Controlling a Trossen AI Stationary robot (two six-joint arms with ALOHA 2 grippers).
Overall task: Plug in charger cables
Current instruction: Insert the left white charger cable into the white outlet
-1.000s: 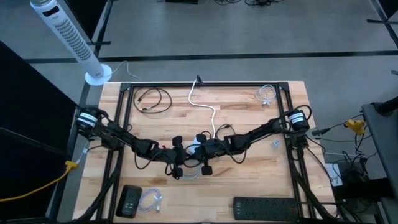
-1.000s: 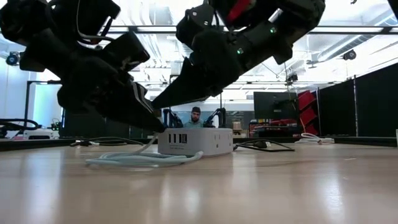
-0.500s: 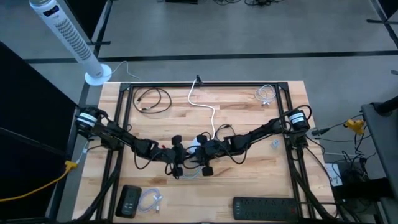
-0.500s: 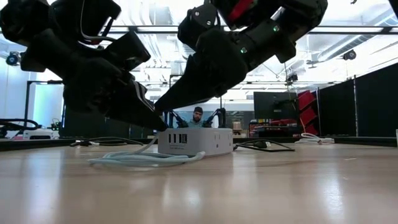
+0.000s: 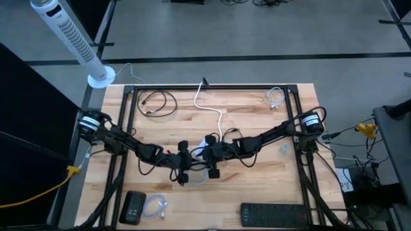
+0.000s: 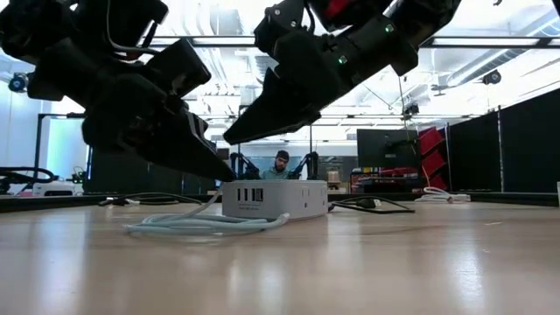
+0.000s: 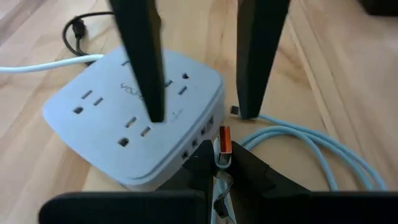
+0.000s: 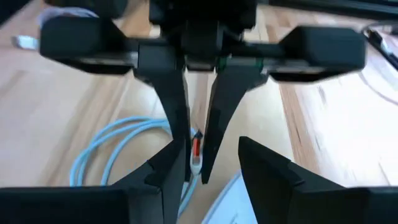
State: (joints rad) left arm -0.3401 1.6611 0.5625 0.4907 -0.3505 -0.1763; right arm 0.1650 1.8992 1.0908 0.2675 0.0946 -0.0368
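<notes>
Mid-frame, your left pincer is pinching the pale cable's orange-tipped plug beside the socket cube; your right pincer is hovering spread above it.

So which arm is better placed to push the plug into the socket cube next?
Left. The left gripper is shut on the pale cable's plug, right beside the socket cube and its side ports. The right gripper is open above the cube and holds nothing.
</notes>
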